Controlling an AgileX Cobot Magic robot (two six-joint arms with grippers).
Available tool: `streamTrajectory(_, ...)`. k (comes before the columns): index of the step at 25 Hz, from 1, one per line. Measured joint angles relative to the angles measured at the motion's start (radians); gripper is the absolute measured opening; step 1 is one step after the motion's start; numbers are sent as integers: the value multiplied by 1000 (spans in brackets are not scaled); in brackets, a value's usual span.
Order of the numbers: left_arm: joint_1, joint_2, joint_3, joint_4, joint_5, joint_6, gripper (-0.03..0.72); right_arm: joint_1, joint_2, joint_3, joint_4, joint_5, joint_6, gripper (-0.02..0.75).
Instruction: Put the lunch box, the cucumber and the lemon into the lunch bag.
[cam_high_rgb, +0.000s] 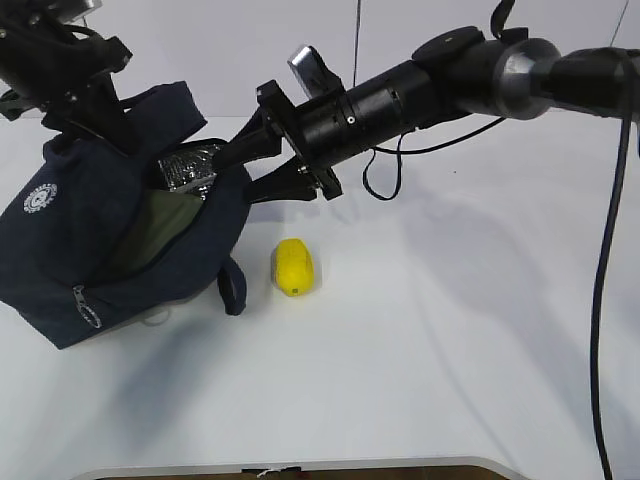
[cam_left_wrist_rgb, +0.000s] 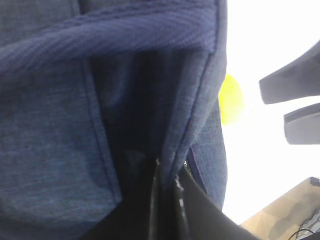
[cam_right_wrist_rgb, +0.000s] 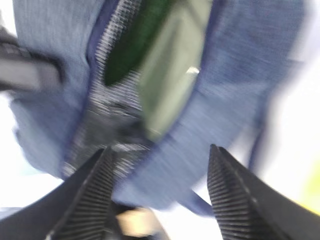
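While the shut left tool (cam_left_wrist_rgb: 167, 175) pinches the lunch bag (cam_high_rgb: 60, 250), the right tool (cam_right_wrist_rgb: 160, 200), blurred, gapes empty

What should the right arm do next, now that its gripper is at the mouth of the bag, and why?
Probably draw the open, empty right gripper back from the lunch bag and swing toward the lemon. The cucumber and lunch box already lie inside; the lemon sits alone on the table beside it.

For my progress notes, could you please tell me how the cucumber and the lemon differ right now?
The cucumber is dark green and long; the lemon is yellow and oval. The cucumber lies inside the lunch bag beside the pale green lid; the lemon sits outside on the table. Neither is held.
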Motion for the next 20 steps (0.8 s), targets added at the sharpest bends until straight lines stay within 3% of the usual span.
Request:
streamTrajectory(6, 0, 0, 0, 16, 0, 0, -15, 0, -55, 0, -123, 13, -7, 477)
streamTrajectory(14, 0, 0, 0, 20, 0, 0, -15, 3, -128, -2, -462, 28, 131, 477)
streamTrajectory(20, 0, 0, 0, 22, 0, 0, -15, 82, -155, -2, -767, 32, 286, 480)
